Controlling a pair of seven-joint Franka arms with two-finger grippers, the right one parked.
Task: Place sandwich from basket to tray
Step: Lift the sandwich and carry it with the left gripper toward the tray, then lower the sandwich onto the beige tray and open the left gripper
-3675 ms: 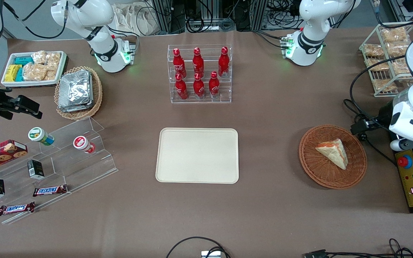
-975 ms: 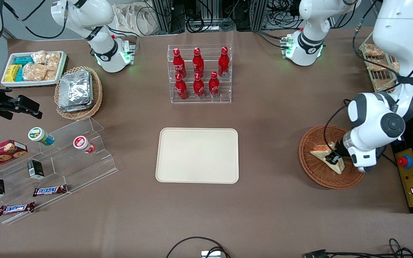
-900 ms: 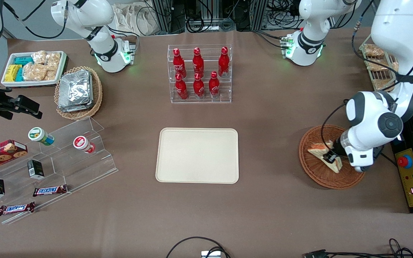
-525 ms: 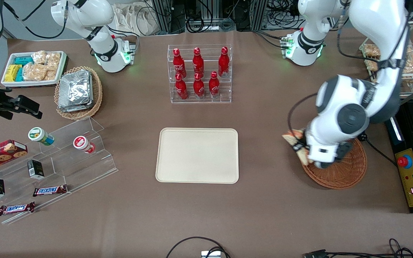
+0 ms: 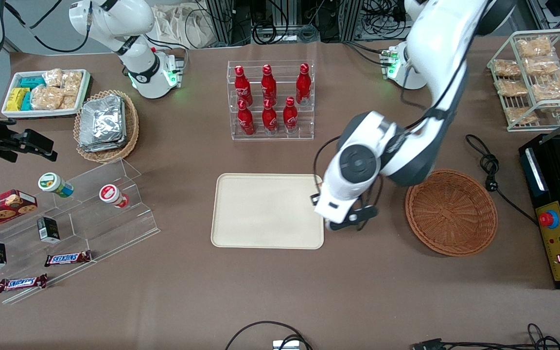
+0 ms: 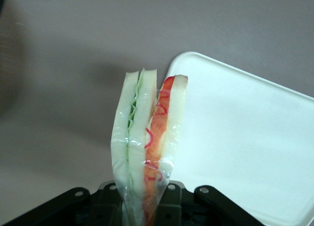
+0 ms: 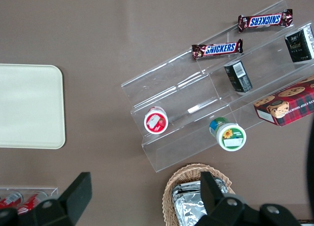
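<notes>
The sandwich [image 6: 147, 138], a wrapped wedge of white bread with green and orange-red filling, stands upright between the fingers of my left gripper [image 6: 144, 209], which is shut on it. In the left wrist view it hangs above the brown table beside a rounded corner of the cream tray [image 6: 245, 147]. In the front view the arm's wrist [image 5: 348, 189] hovers over the tray [image 5: 260, 209] edge nearest the basket and hides the gripper and sandwich. The reddish-brown basket [image 5: 450, 211] holds nothing.
A clear rack of red bottles [image 5: 270, 99] stands farther from the front camera than the tray. A tan basket of foil packets [image 5: 106, 124], a white snack tray [image 5: 44, 92] and acrylic steps [image 5: 80, 218] lie toward the parked arm's end. A wire rack [image 5: 535, 78] and control box [image 5: 557, 238] lie toward the working arm's.
The gripper closed on the sandwich in the basket, lifted it out and carried it sideways to the tray's near edge. The basket now holds nothing.
</notes>
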